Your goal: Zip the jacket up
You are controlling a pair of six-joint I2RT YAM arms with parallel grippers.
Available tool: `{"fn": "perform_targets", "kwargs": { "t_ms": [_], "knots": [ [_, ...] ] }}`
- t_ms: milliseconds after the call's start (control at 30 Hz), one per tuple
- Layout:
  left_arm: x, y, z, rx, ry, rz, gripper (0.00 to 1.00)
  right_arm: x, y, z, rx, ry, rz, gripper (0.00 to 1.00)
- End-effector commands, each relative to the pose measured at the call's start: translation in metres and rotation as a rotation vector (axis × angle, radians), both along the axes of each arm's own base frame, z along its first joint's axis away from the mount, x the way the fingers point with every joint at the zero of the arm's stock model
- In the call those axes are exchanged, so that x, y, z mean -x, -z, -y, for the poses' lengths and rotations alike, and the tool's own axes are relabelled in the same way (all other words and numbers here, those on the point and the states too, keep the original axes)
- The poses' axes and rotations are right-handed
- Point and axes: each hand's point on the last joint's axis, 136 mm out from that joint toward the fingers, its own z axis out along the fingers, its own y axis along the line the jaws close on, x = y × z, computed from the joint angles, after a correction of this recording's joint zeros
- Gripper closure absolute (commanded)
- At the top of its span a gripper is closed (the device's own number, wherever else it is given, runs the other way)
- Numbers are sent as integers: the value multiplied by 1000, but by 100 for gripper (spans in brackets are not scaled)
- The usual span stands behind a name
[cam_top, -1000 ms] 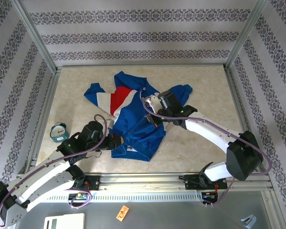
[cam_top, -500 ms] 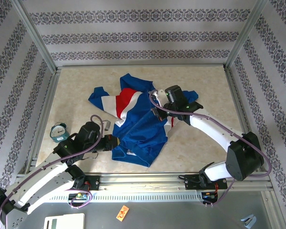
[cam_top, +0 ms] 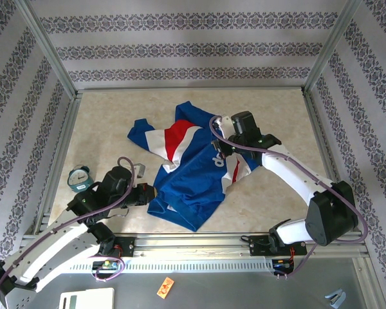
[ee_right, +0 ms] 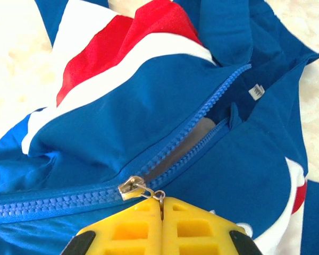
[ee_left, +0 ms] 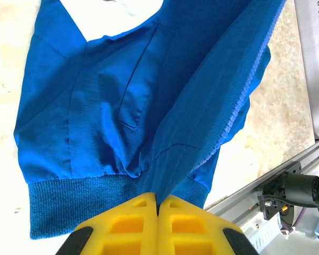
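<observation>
Right gripper [ee_right: 160, 206] is pinching the small metal zipper pull [ee_right: 158, 195], jaws fully closed, with the slider [ee_right: 132, 187] just beside it. The unjoined plastic teeth [ee_right: 202, 127] are running up-right toward the neck label [ee_right: 255, 91], so I'm reading that as the travel direction. Left gripper [ee_left: 158, 202] is clamped tight on the ribbed hem [ee_left: 80, 199] at the zip's bottom end, anchoring the soft blue jacket [cam_top: 193, 177], which is lying mid-table [cam_top: 276, 116] between both arms.

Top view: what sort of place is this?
Probably a robot test cell: a table enclosed by patterned backdrop panels and metal frame posts, with two robot arms bolted to a rail at its near edge.
</observation>
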Motion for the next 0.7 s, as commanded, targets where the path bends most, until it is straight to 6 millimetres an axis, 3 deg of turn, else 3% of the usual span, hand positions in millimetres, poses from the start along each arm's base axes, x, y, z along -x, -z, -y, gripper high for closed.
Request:
{"fn": "perform_targets", "kwargs": {
  "t_ms": [0, 667],
  "knots": [
    [8, 7, -17, -58, -34, -26, 100, -25, -27, 18, 6, 93, 90, 100],
    [16, 3, -31, -87, -53, -11, 100, -60, -35, 40, 8, 173, 113, 100]
  ]
}}
